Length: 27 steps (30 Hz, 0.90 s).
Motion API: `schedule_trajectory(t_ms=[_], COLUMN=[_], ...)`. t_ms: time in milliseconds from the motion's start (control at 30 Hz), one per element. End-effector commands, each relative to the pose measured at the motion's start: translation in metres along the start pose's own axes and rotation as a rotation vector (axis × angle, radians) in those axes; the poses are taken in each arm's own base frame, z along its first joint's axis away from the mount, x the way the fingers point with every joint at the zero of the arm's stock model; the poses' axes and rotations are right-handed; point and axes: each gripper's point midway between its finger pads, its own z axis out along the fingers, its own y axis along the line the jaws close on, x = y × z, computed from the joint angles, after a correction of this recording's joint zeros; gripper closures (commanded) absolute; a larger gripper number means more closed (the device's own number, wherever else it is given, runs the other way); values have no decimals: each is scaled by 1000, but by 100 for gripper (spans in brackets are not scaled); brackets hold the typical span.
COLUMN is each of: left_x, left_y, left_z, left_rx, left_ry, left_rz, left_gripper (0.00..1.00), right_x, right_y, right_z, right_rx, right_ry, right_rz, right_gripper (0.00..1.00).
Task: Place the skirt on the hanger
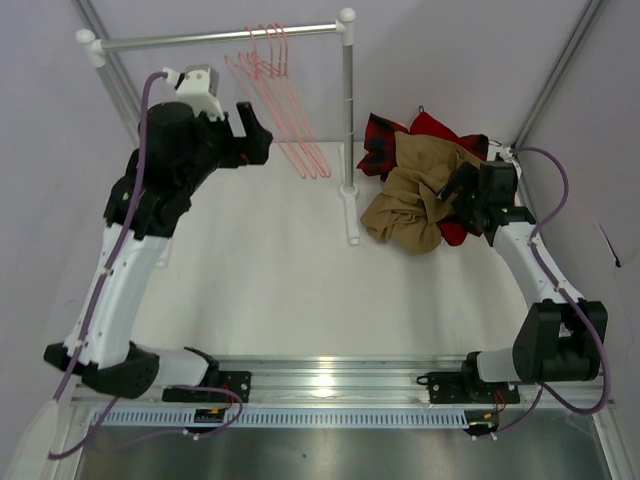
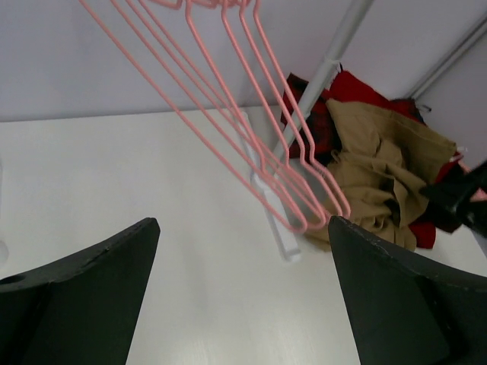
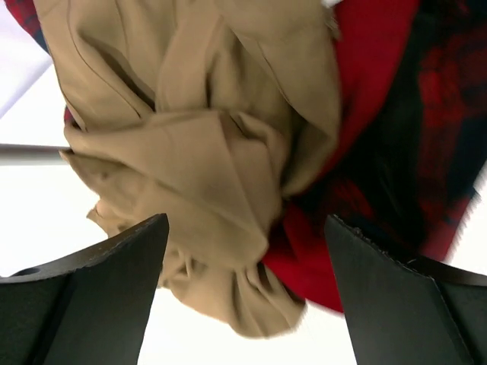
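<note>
We found the skirt [image 1: 408, 205] crumpled in a tan heap at the far right of the white table [image 1: 260, 270], just to the right of the rack's upright post [image 1: 348, 120]. It lay partly over a red garment [image 1: 437, 128] and a red-and-black plaid cloth [image 1: 378, 145], both of which showed from behind and beneath it. In the right wrist view its folds [image 3: 198, 160] filled the middle of the frame, with the red cloth [image 3: 373, 99] to their right.

The right gripper [image 1: 452, 190] stood at the skirt's right edge, low over the heap. From above we could not tell whether it touched the cloth. From its own camera the gripper [image 3: 243, 228] was spread wide, its two dark fingers [image 3: 91, 289] far apart, the cloth lying beyond the tips and nothing pinched between them.

Across the post, well apart from the skirt, several alike pink hangers [image 1: 285, 100] hung by their hooks from the horizontal rail [image 1: 200, 40]. We could not single one out, and the skirt was on none of them.

The left gripper [image 1: 258, 135] was raised just beside the hangers, on their left, and pointed toward them. In its wrist view the gripper [image 2: 243, 228] stood wide and held nothing, and the hangers' lower corners [image 2: 304, 213] hung beyond the gap, clear of both fingers [image 2: 84, 289]
</note>
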Motion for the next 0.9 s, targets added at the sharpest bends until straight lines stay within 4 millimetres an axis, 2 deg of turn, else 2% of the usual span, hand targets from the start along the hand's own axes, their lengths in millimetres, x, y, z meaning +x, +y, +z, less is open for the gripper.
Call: schedule_trajectory(t_ms=[0, 33, 67, 100, 133, 167, 200, 233, 300, 333, 367, 400, 433, 500, 533, 567, 633, 700, 733, 767, 800, 833, 867], left_x=[16, 17, 34, 25, 25, 39, 34, 41, 50, 53, 56, 67, 68, 75, 87, 89, 100, 104, 105, 108, 108, 108, 107], left_y=[-5, -4, 4, 6, 8, 14, 15, 18, 23, 24, 25, 24, 23, 20, 16, 12, 0, -10, -21, -25, -30, -39, -44], left_z=[-39, -46, -43, -63, -69, -68, -82, -82, -87, -92, -95, -94, -99, -101, -98, -101, -99, -102, -104, -107, -108, -111, -114], left_rx=[95, 97, 73, 76, 72, 57, 62, 54, 40, 40, 43, 55, 70, 102, 133, 160, 235, 297, 359, 388, 416, 472, 497], left_ry=[6, -9, 12, -41, -55, -35, -66, -55, -39, -41, -34, -6, -12, -5, 21, 17, 32, 30, 25, 20, 17, 7, -1], left_rz=[65, 64, 63, 55, 52, 53, 49, 51, 53, 53, 56, 61, 67, 69, 72, 68, 51, 33, 20, 14, 6, 9, 13], left_gripper=[0, 0, 0, 0, 1, 0, 1, 0, 0, 1, 0, 1, 1, 1, 0, 0, 1, 0, 1, 1, 1, 1, 1], right_x=[-26, -27, -21, -23, -23, -22, -19, -24, -26, -40, -47, -56, -75, -91, -101, -120, -129, -144, -142, -153, -152, -147, -151], right_y=[27, 28, 27, 28, 28, 30, 28, 31, 37, 49, 56, 66, 86, 114, 126, 144, 167, 189, 200, 210, 215, 228, 232], right_z=[15, 20, 30, 34, 39, 43, 50, 52, 56, 50, 45, 38, 20, -5, -25, -46, -74, -113, -127, -151, -162, -178, -192], right_rx=[-101, -103, -93, -94, -94, -96, -87, -89, -110, -133, -146, -170, -224, -288, -318, -361, -426, -520, -552, -586, -594, -625, -620], right_ry=[-97, -94, -71, -74, -72, -71, -59, -68, -54, -63, -67, -74, -102, -144, -173, -227, -258, -301, -301, -341, -346, -348, -381], right_rz=[-17, -17, -16, -14, -14, -18, -26, -33, -46, -52, -55, -62, -73, -101, -120, -137, -148, -138, -143, -144, -158, -177, -181], right_gripper=[10, 12, 18, 23, 27, 32, 42, 48, 70, 82, 100, 100, 100, 100, 100, 100, 100, 100, 100, 100, 100, 100, 100])
